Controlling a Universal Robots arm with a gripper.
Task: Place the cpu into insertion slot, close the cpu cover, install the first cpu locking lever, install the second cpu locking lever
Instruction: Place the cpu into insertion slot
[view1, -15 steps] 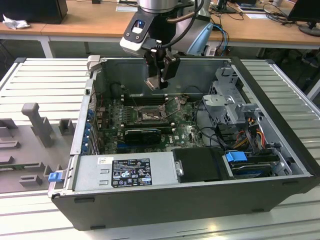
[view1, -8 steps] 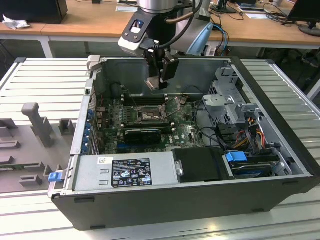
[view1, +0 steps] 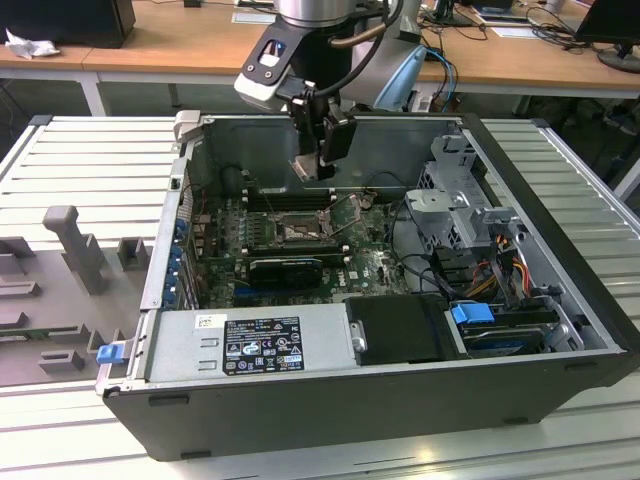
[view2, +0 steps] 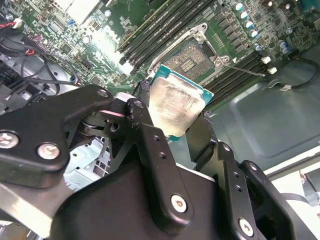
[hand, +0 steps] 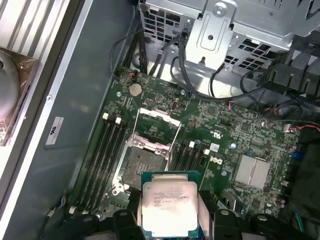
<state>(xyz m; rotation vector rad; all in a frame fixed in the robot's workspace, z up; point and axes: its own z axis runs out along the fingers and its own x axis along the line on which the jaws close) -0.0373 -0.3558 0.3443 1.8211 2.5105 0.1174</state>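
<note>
My gripper (view1: 318, 158) hangs over the open computer case, shut on the cpu (view1: 305, 168). In both wrist views the cpu (view2: 176, 102) (hand: 170, 207) is a silvery square chip on a green base, pinched at two opposite edges by the black fingers (view2: 142, 117) (hand: 125, 220). It is held in the air, apart from the board. Below it lies the insertion slot (view1: 298, 231) (hand: 142, 167) (view2: 192, 54), uncovered, with its metallic centre showing. The cpu cover (hand: 159, 119) stands flipped up at the slot's right edge in the exterior view. A thin wire lever (view1: 346, 212) sticks up beside the slot.
Long black memory slots (hand: 107, 150) flank the socket on both sides. A grey power supply (view1: 270, 345) fills the near side of the case. A metal drive cage (view1: 462, 205) with cables sits at the exterior view's right. A grey fixture tray (view1: 70, 250) lies outside the case.
</note>
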